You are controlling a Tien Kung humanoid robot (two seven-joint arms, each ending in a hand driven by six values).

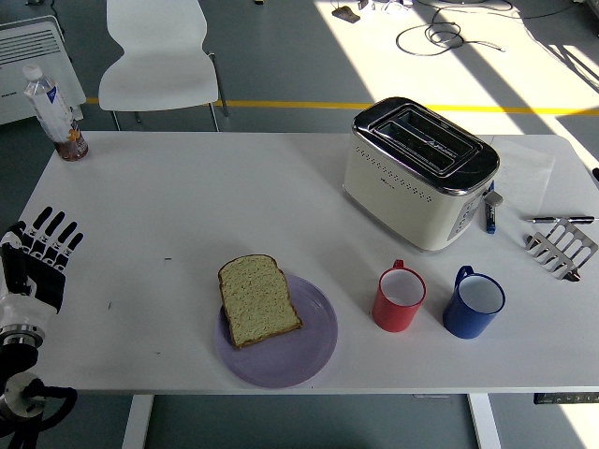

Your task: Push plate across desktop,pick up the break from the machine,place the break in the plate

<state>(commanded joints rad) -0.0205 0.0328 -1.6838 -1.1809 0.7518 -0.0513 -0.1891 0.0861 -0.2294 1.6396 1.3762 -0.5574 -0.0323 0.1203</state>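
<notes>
A slice of bread (256, 298) lies on the left part of a purple plate (299, 346) near the table's front edge, its top corner hanging over the plate's rim. The cream and chrome toaster (419, 171) stands at the back right, both slots showing no bread. My left hand (37, 257) hovers at the table's left edge, far from the plate, fingers straight and spread, holding nothing. Only a dark fingertip of my right hand appears, at the right edge of the view.
A red mug (400, 299) and a blue mug (474, 302) stand right of the plate. A metal toast rack (562, 249), a pen (560, 220) and a blue marker (489, 216) lie at the right. A bottle (56, 113) stands back left; a white chair (160, 58) is behind the table.
</notes>
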